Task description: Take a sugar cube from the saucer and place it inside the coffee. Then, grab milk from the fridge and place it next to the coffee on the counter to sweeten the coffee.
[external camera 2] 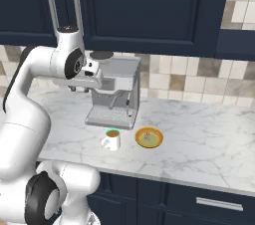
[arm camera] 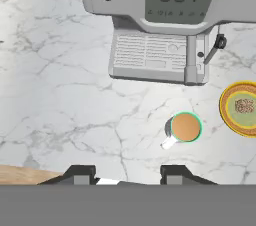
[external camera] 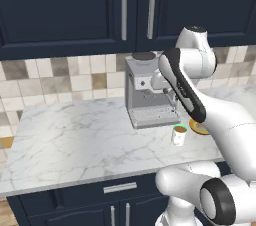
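The coffee (external camera: pixel 179 134) (external camera 2: pixel 112 139) (arm camera: pixel 185 127), a white cup with a green rim and brown liquid, stands on the counter (external camera: pixel 75 140) in front of the espresso machine. To its right lies the golden saucer (external camera 2: pixel 149 137) (arm camera: pixel 240 108) (external camera: pixel 199 128), with a small brownish sugar cube (arm camera: pixel 244 105) in its middle. My gripper (arm camera: pixel 128 175) (external camera 2: pixel 77 88) hangs high above the counter, left of the cup, and points down. It is open with nothing between its fingers. The milk and the fridge are out of view.
A grey espresso machine (external camera: pixel 147 90) (external camera 2: pixel 115 92) (arm camera: pixel 160 25) stands against the tiled wall just behind the cup and saucer. Navy wall cabinets (external camera: pixel 125 5) hang above. The marble worktop (external camera 2: pixel 199 134) stretches wide to both sides.
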